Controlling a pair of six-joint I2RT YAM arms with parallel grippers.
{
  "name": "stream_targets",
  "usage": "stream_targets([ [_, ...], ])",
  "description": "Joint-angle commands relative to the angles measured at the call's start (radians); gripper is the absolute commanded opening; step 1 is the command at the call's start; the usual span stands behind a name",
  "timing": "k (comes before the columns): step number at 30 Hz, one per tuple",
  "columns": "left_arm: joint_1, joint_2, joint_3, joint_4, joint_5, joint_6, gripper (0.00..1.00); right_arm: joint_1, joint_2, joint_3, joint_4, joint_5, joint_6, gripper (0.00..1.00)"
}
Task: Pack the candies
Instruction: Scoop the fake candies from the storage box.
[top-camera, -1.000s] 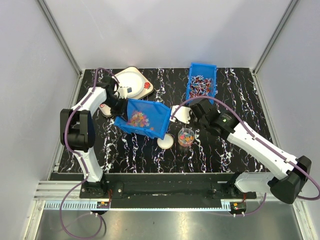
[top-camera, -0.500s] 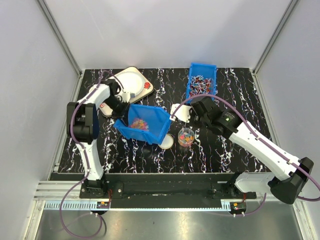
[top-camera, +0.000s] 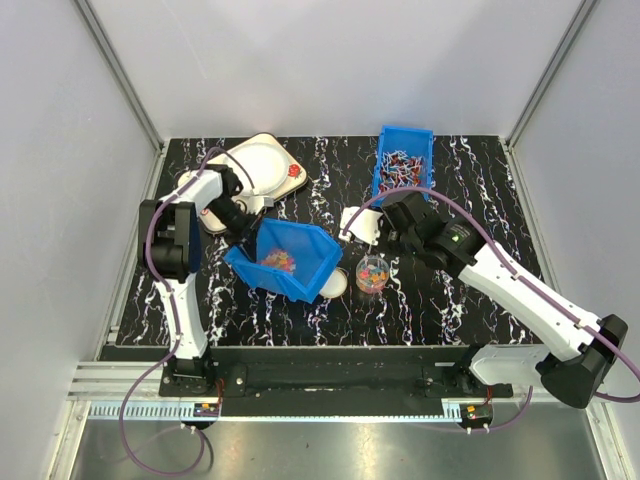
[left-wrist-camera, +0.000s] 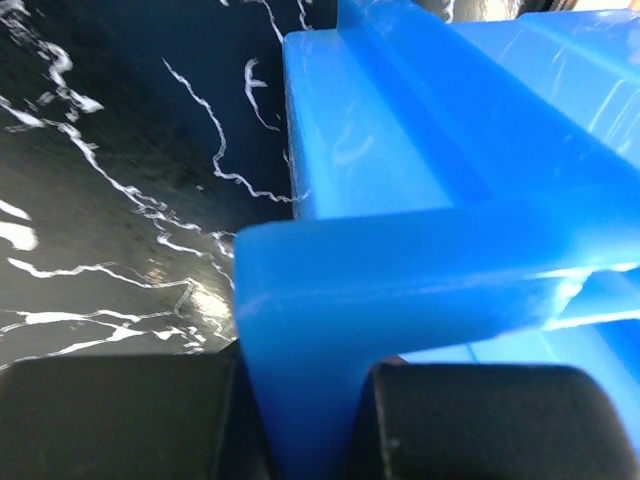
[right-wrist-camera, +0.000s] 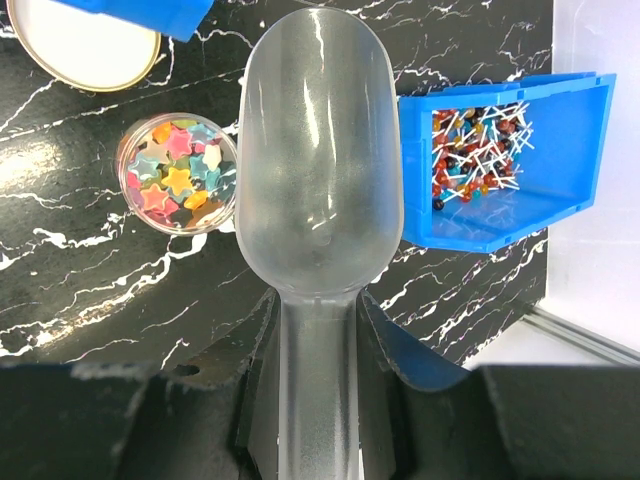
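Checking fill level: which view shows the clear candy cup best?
Right wrist: the clear cup sits close, open top toward the camera, individual star-shaped candies visible. Top external shows it small, near the blue bin, only as mixed colours. Left wrist shows only the bin's wall, no cup.

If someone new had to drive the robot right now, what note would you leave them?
Left fingers: shut on the wall of the bin, which is tipped up.
Right fingers: shut on the scoop, which is empty.
Things: candies in the bin, more in the cup.
Done: cup partly filled.
Left: probably more scooping, then the lid, now lying off the cup.
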Motion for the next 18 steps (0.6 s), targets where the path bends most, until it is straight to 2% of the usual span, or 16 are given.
stream_targets([
  [1,0.004,-0.058,0.038,-0.108,0.051,-0.045,0.0,0.007,-0.01,0.068,0.032,-0.03,0.012,0.0],
  [6,-0.006,-0.104,0.041,0.024,-0.174,-0.18,0.0,0.022,0.031,0.16,-0.022,-0.084,0.006,0.0],
  [11,-0.031,-0.137,0.017,0.132,-0.275,-0.258,0.0,0.094,0.112,0.195,-0.046,-0.036,-0.043,0.0],
  [18,-0.088,-0.146,-0.011,0.204,-0.256,-0.306,0.0,0.183,0.247,0.244,-0.089,0.004,-0.109,0.0],
])
